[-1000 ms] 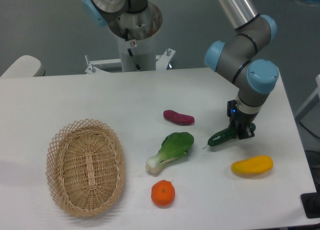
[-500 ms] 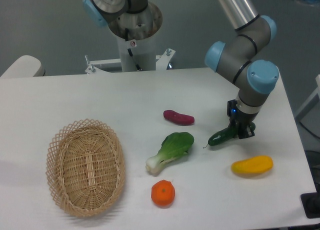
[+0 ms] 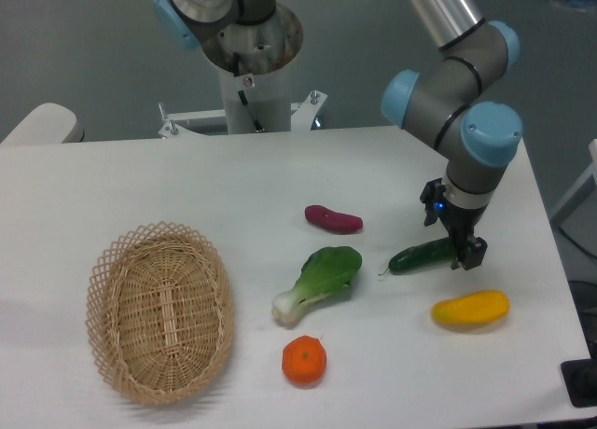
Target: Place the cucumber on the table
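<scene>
White table (image 3: 140, 182), cucumber (image 3: 422, 257) lying flat on it, its right end at the gripper (image 3: 463, 244).
Far left of gripper: wicker basket (image 3: 159, 311). Nearer left: bok choy (image 3: 318, 280), orange (image 3: 304, 360) below it, purple sweet potato (image 3: 333, 219) up-left. Gripper over cucumber's right end; fingers look parted, grip unclear. Yellow vegetable (image 3: 470, 309) just below gripper.

Glossy dark cucumber (image 3: 422, 257) (plastic-looking) on the smooth matt table (image 3: 140, 182); the basket (image 3: 159, 310) is rough woven wicker.
</scene>
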